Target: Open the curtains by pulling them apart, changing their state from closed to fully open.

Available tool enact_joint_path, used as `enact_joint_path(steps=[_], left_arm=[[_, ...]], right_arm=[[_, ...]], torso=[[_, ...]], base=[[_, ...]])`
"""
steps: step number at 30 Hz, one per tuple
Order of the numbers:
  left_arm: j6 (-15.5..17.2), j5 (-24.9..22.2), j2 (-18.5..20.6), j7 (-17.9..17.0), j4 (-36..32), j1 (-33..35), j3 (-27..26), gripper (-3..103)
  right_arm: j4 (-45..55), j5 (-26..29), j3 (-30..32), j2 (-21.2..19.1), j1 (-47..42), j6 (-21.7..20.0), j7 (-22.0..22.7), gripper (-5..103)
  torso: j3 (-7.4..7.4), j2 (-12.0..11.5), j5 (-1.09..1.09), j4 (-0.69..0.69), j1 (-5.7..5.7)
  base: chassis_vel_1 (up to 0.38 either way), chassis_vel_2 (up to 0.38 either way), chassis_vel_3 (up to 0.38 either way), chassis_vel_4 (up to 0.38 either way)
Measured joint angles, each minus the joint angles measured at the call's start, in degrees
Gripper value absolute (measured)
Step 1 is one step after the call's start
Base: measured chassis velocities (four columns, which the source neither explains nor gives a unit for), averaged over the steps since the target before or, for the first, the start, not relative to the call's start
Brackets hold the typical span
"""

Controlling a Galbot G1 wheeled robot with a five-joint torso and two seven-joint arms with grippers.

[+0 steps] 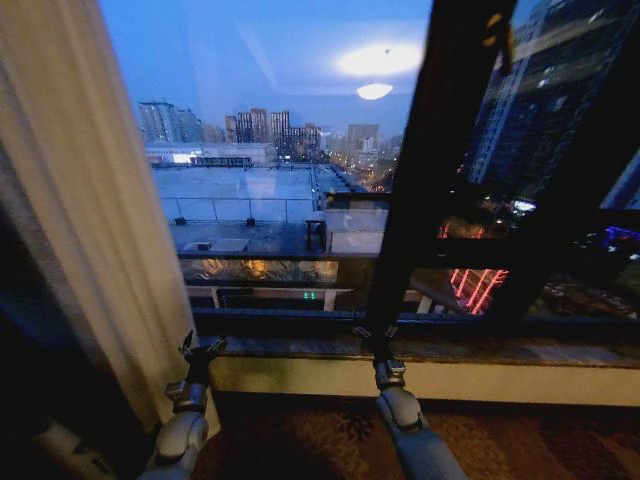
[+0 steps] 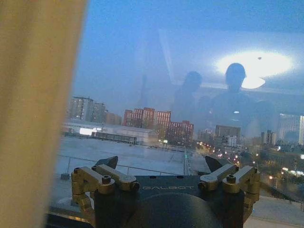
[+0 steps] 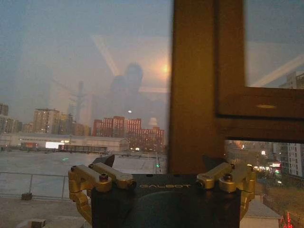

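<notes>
While the sheer curtain panel (image 1: 75, 200) hangs bunched at the window's left edge, the left gripper (image 1: 200, 347) sits just beside its lower folds, fingers spread and holding nothing. In the left wrist view that pale fabric (image 2: 33, 114) hangs to one side of the released pincer (image 2: 166, 164), not between its fingers. The right gripper (image 1: 372, 332) rests well apart from the cloth, low in front of the dark window frame post (image 1: 425, 160), and its fingers too stand apart, empty (image 3: 161, 164). Bare glass (image 1: 270, 150) shows the city between them. I judge the left panel looks drawn aside; a right-hand panel isn't visible, so the next move likely calls for finding it.
</notes>
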Motion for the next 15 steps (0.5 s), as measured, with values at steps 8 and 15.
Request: enact_joint_path(steps=[8,15], left_arm=[[0.0,0.0,0.0,0.0,0.0,0.0,0.0,100],[0.0,0.0,0.0,0.0,0.0,0.0,0.0,100]], right_arm=[[0.0,0.0,0.0,0.0,0.0,0.0,0.0,100],[0.0,0.0,0.0,0.0,0.0,0.0,0.0,100]], torso=[[0.01,0.0,-0.02,-0.01,0.01],[0.0,0.0,-0.02,0.0,0.0]], base=[[-0.371,-0.352,0.367,0.364],[-0.355,-0.343,0.351,0.349]])
